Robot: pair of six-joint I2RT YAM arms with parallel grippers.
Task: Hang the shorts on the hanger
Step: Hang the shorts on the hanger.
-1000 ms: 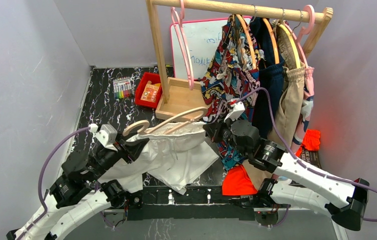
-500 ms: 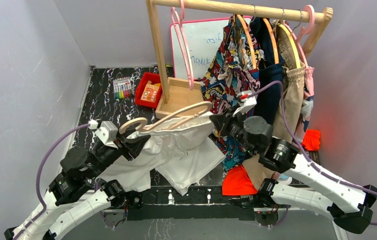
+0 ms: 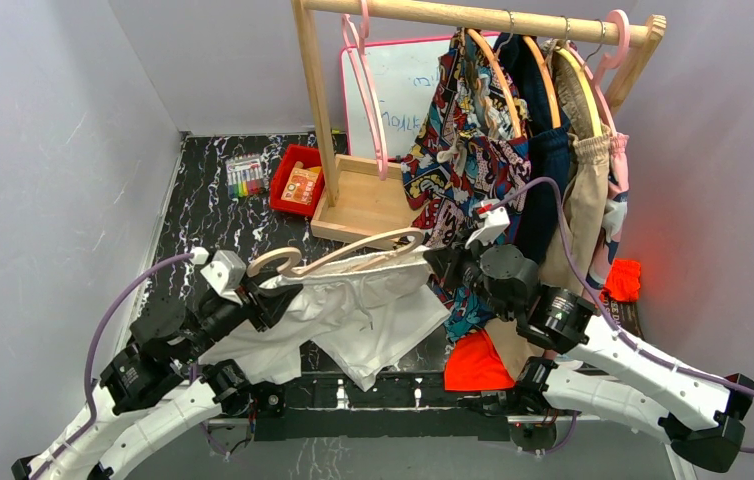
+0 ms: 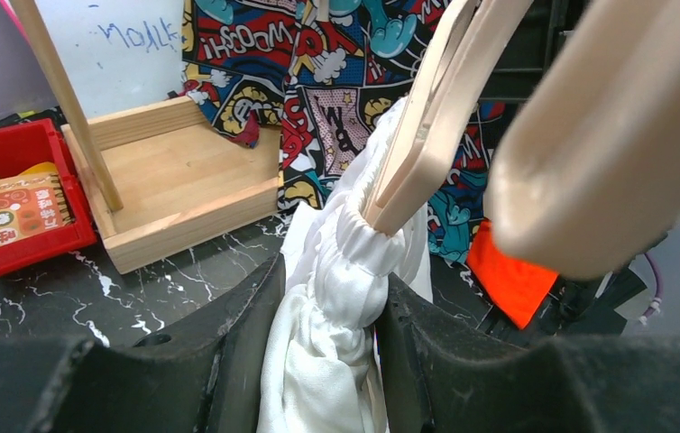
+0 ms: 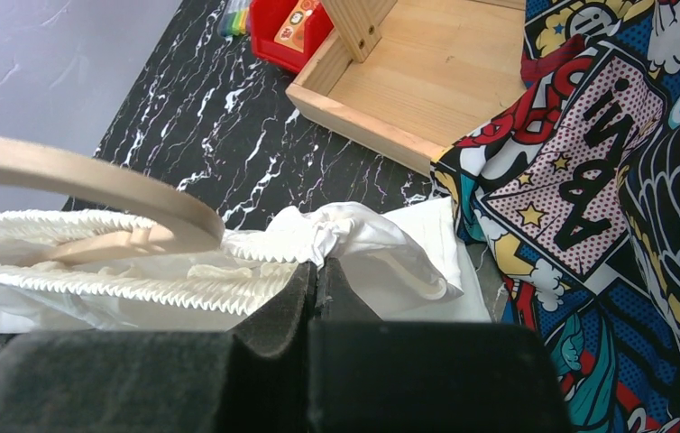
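The white shorts (image 3: 358,305) hang stretched between both grippers above the black marbled table. The cream hanger (image 3: 363,247) sits with its lower part inside the waistband, its hook (image 3: 275,262) sticking out to the left. My left gripper (image 3: 271,297) is shut on the bunched left end of the waistband (image 4: 336,271), right under the hanger's shoulder (image 4: 431,126). My right gripper (image 3: 435,262) is shut on the right end of the waistband (image 5: 354,236). The hanger's arm (image 5: 93,179) lies over the gathered elastic in the right wrist view.
A wooden rack (image 3: 315,100) stands behind, with a pink hanger (image 3: 368,90), a comic-print garment (image 3: 463,150) and tan shorts (image 3: 578,215) close to my right arm. Its wooden base (image 3: 363,205), a red bin (image 3: 298,180), markers (image 3: 244,176) and an orange cloth (image 3: 475,365) are nearby.
The right gripper has shifted right with the shorts and hanger. The right gripper rose and moved right, then sank a little. The waistband is stretched wider around the hanger.
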